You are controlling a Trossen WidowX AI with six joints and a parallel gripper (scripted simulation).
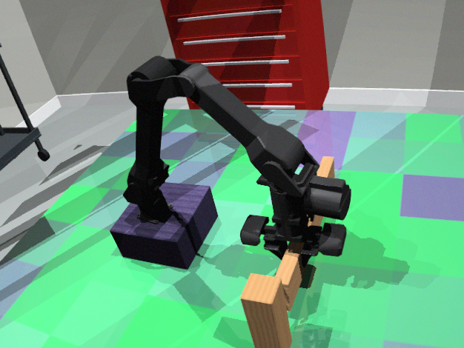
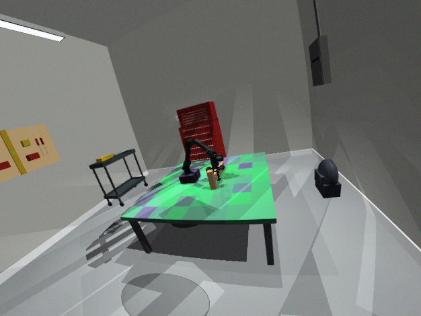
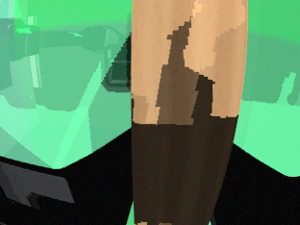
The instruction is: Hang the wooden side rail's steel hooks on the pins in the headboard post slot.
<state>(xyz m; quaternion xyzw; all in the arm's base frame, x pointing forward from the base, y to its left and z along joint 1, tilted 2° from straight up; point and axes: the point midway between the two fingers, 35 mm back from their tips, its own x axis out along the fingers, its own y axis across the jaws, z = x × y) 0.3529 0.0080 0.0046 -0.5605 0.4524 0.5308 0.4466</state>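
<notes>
So the biggest thing here is the green patchwork table [image 1: 423, 239] [image 2: 217, 210]; the black arm [image 1: 232, 108] [image 2: 201, 146] stands on a purple block [image 1: 150, 246] [image 2: 189, 177] and reaches over the wooden rail [image 1: 288, 267] [image 2: 222, 165] [image 3: 187, 62]; the rail runs between the fingers of the gripper [image 1: 293, 255] [image 2: 216, 174] [image 3: 178, 192], which is part open and clamped on it; the rail's near end is right by the upright post [image 1: 266, 310] [image 2: 212, 180], can't tell if the hooks are seated; table edges are well apart from the gripper, with open room to both sides.
</notes>
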